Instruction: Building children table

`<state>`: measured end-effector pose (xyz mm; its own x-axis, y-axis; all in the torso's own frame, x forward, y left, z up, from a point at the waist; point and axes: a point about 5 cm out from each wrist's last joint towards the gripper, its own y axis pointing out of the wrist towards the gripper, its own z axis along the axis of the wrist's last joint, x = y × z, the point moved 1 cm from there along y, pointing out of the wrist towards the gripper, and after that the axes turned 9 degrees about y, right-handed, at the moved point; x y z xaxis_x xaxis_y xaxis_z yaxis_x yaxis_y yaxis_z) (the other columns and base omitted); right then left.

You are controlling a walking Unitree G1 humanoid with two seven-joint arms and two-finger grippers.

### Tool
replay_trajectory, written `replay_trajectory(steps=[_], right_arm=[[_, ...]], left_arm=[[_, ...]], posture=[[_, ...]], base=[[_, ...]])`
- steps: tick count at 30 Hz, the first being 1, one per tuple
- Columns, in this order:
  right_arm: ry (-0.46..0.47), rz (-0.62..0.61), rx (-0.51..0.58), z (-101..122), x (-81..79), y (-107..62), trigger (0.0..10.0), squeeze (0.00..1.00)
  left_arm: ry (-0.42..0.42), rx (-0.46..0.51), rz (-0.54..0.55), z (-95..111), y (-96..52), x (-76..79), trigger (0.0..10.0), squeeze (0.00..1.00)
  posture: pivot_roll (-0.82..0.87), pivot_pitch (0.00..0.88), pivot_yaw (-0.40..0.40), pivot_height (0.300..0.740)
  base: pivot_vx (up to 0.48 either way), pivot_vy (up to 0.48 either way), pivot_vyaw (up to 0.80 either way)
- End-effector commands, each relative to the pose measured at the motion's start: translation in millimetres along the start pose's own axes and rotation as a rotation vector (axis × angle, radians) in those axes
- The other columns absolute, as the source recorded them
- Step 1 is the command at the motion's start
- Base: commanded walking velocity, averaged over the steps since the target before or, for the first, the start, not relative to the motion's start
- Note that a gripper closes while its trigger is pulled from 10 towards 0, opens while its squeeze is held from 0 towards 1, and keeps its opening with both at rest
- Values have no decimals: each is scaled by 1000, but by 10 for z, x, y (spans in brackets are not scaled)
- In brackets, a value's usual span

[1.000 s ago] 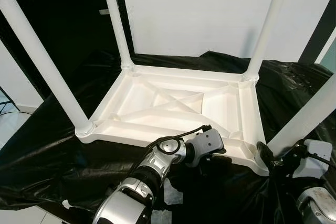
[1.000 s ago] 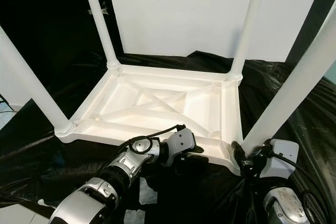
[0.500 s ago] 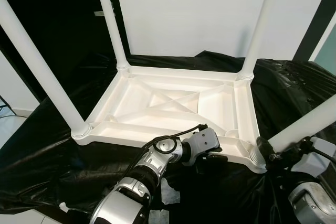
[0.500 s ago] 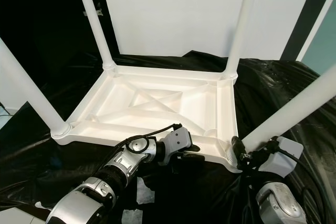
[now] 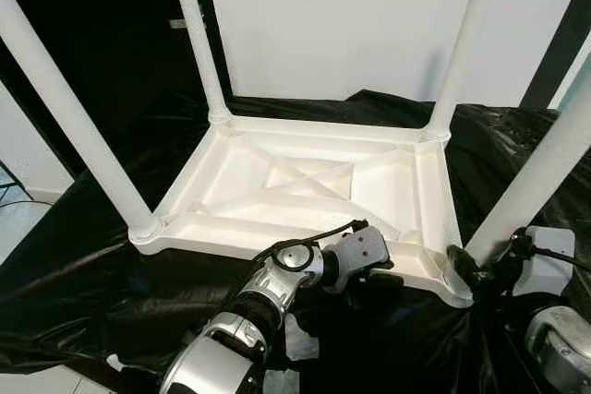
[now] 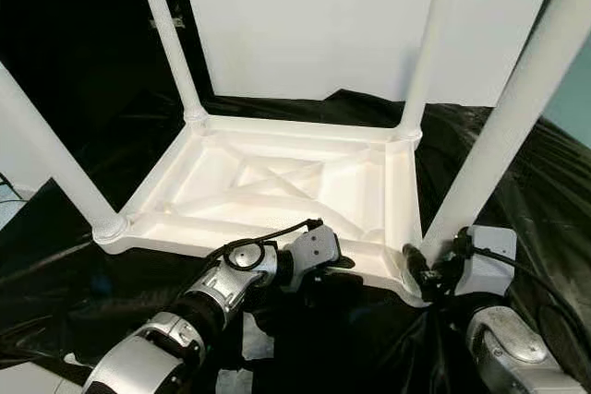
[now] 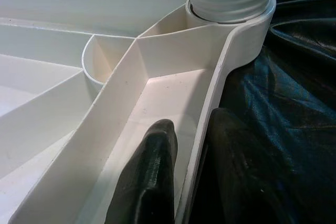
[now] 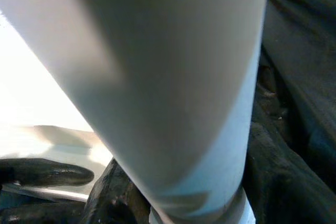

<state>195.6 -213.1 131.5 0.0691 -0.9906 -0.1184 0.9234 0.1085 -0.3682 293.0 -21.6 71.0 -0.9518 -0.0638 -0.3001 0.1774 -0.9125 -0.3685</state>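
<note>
The white table top [image 5: 305,182] lies upside down on the black sheet [image 5: 83,256], three legs up. The left gripper [image 7: 191,150] pinches its near rim, and the right gripper [image 6: 427,269] hugs the last leg [image 6: 499,126] at the 5 o'clock corner. I think the best way is to hold the rim still, stand the leg straight, and twist it in slowly.
</note>
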Motion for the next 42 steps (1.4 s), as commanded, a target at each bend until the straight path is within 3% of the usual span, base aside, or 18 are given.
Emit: replay_trajectory(steps=[1, 10, 13, 20, 23, 25, 26, 27, 31, 32, 34, 35, 38, 42], right_arm=[[55, 85, -403, -647, -94, -102, 10000, 0], [-54, 95, -422, -620, -45, -118, 10000, 0], [-150, 77, -346, -518, -34, -60, 10000, 0], [-116, 47, -238, -417, -110, 10, 10000, 0], [-80, 59, -167, -334, -206, 50, 10000, 0], [-80, 59, -167, -334, -206, 50, 10000, 0], [-71, 63, -143, -304, -233, 62, 10000, 0], [-67, 65, -108, -260, -263, 86, 10000, 0], [-53, 73, -77, -213, -308, 116, 10000, 0], [-46, 78, -63, -192, -331, 122, 10000, 0], [-42, 79, -53, -182, -346, 125, 10000, 0], [-46, 79, -37, -166, -365, 125, 10000, 0], [-52, 78, -21, -151, -382, 125, 10000, 0], [-40, 46, 36, -103, -412, 98, 10000, 0]], left_arm=[[-100, -177, 265, -351, -143, -92, 10000, 0], [-99, -177, 264, -357, -147, -89, 10000, 0], [-87, -158, 281, -334, -152, -109, 10000, 0], [-83, -93, 317, -261, -160, -150, 10000, 0], [-101, 13, 332, -159, -193, -194, 10000, 0], [-101, 13, 332, -159, -193, -194, 10000, 0], [-108, 59, 326, -116, -213, -209, 10000, 1000], [-112, 122, 308, -61, -252, -221, 10000, 1000], [-121, 216, 283, -1, -321, -212, 10000, 1000], [-132, 275, 269, 36, -368, -205, 10000, 325], [-137, 314, 260, 60, -400, -200, 10000, 325], [-148, 368, 251, 98, -447, -194, 10000, 0], [-165, 438, 246, 150, -516, -193, 10000, 0], [-279, 618, 254, 279, -704, -199, 10000, 0]], posture=[[-183, 0, 56, 740], [-183, 0, 59, 740], [-179, 0, 56, 740], [-176, 0, 56, 740], [-179, 0, 60, 740], [-179, 0, 60, 740], [-178, 0, 62, 740], [-178, 0, 65, 740], [-179, 0, 67, 740], [-179, 0, 68, 740], [-179, 0, 68, 740], [-178, 0, 66, 740], [-178, 0, 66, 740], [-171, 0, 58, 740]], base=[[0, 0, 0], [0, 0, 0], [0, 0, 0], [0, 0, 0], [0, 0, 0], [0, 0, 0], [0, 0, 0], [0, 0, 0], [0, 0, 0], [0, 0, 0], [0, 0, 0], [0, 0, 0], [0, 0, 0], [0, 0, 0]])
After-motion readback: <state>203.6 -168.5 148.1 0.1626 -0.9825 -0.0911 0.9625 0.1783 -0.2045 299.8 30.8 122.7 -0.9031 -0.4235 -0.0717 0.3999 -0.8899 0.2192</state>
